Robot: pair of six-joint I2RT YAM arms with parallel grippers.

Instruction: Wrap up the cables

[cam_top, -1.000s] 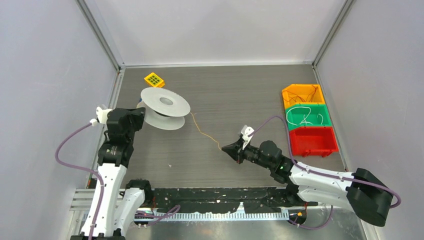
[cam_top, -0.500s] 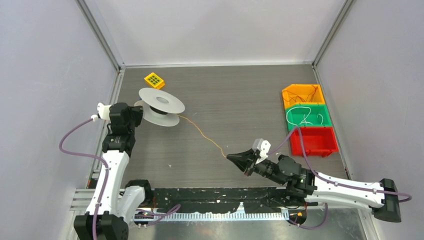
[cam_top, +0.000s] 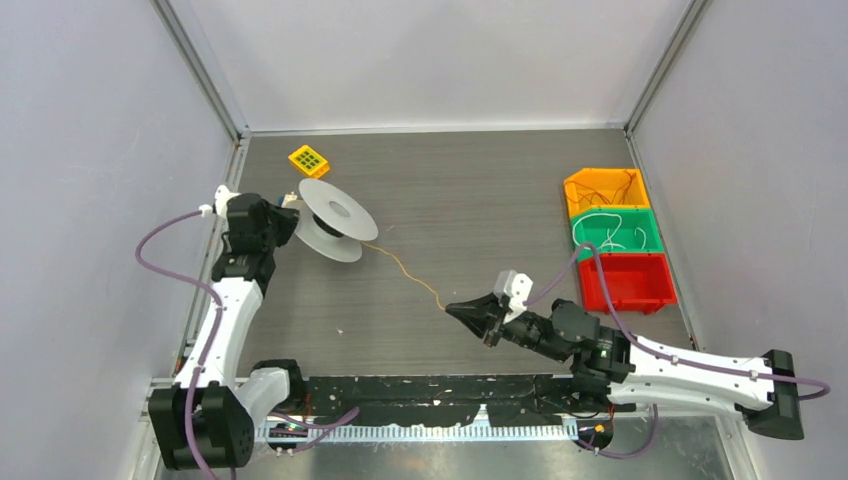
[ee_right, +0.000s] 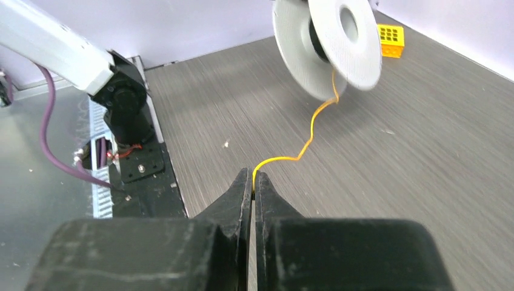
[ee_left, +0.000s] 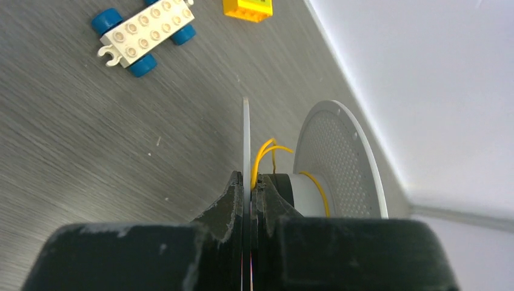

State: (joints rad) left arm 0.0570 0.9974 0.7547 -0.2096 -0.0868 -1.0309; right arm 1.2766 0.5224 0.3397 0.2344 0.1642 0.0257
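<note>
The table (cam_top: 470,200) is dark grey with a fine streaked grain. The cable (ee_right: 310,130) is yellow-orange. The spool (cam_top: 335,212) is white, one flange dotted with tiny holes. The left end effector (ee_left: 250,180) and right end effector (ee_right: 253,180) are black. The arms (cam_top: 225,330) are white and black, with purple cords (cam_top: 143,252). There is an orange bin (cam_top: 572,182), a green bin (cam_top: 656,238) and a red bin (cam_top: 625,284). The block (cam_top: 309,160) is yellow with a grid top. The toy cart (ee_left: 145,35) is white with blue wheels.

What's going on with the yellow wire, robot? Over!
Left pincer shut on spool rim. Right pincer shut on yellow wire end. Wire runs spool to pincer, nothing across it.
</note>
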